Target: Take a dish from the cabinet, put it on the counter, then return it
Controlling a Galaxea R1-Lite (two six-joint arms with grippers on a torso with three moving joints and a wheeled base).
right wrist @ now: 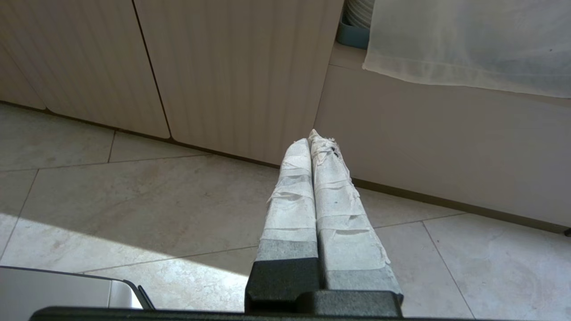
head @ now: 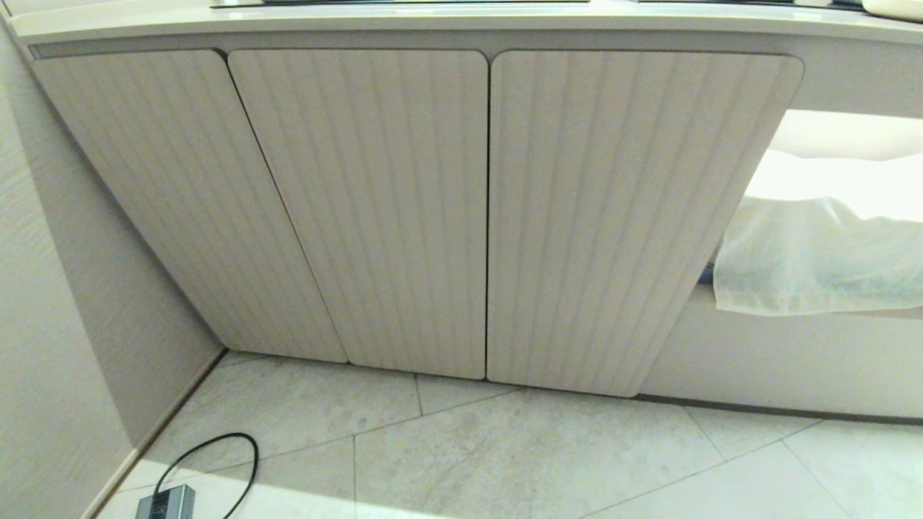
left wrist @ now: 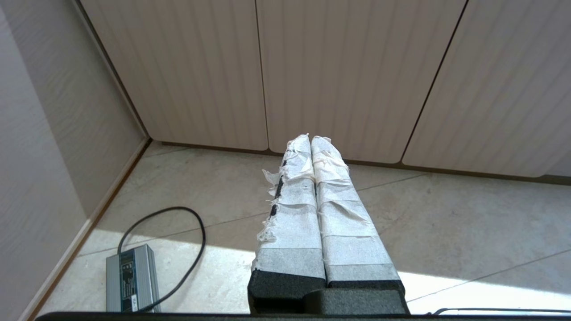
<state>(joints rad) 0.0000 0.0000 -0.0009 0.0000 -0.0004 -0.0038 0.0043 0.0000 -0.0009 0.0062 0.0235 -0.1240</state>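
Right gripper [right wrist: 312, 140] pressed closed, empty, low over floor tiles [head: 533, 454] before the cabinet [head: 425, 209]; left gripper [left wrist: 311, 141] likewise closed, empty. All three ribbed doors closed. Dishes visible in a blue rack on the open shelf. Desk [head: 404, 20] above. Either nothing begun or all done; if starting, next move reaches for a dish.

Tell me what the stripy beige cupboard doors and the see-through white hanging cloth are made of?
The stripy beige cupboard doors look like matte laminated board, maybe wood underneath: even vertical grooves, rounded corners, no shine. The see-through white hanging cloth seems thin woven fabric: light passes through, and it drapes in soft folds. The pale floor tiles look like stone or ceramic, mottled with grout lines.
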